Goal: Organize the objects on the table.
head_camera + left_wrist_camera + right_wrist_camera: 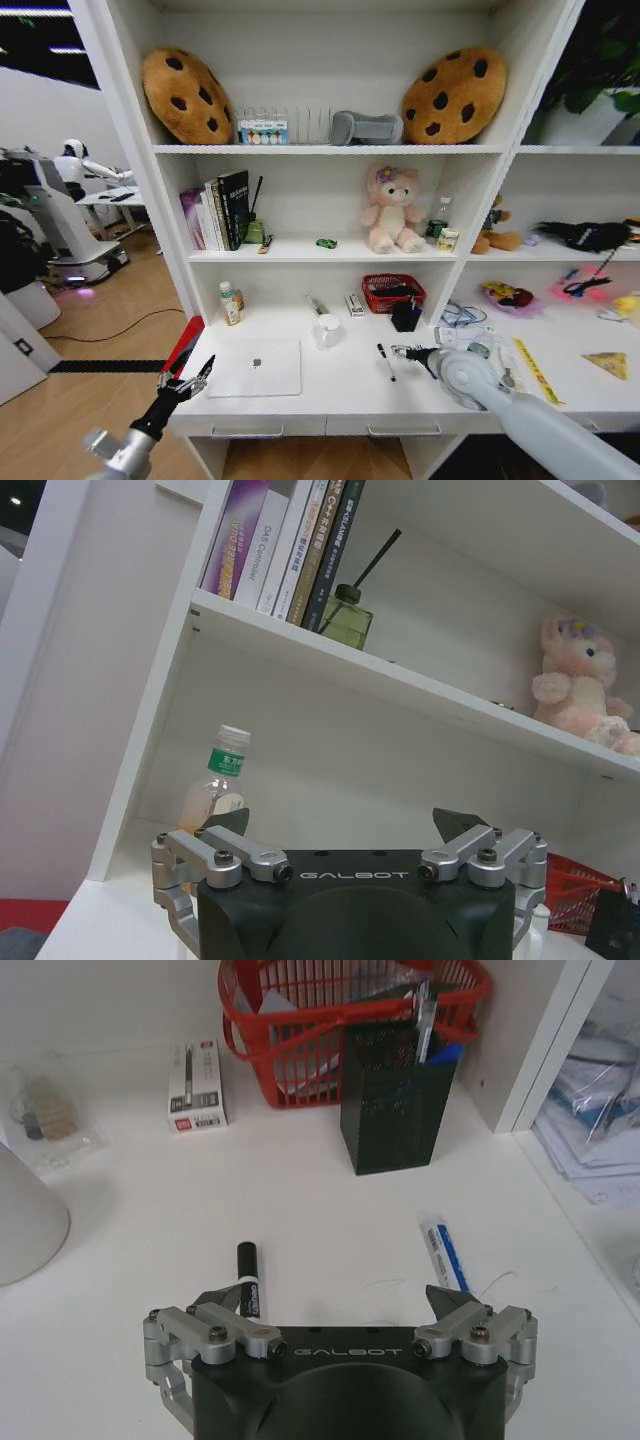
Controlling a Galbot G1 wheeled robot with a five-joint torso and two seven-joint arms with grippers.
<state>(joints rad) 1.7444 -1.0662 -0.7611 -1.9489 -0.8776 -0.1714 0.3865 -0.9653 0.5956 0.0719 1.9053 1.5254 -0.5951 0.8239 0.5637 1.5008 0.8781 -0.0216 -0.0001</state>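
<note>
While my right gripper hung spread over the tabletop between black pen and blue pen, I feared it closing on neither

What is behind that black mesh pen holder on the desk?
A red basket stands right behind the black pen holder, against the back wall. The holder covers part of the basket's front; its contents are unclear.
</note>
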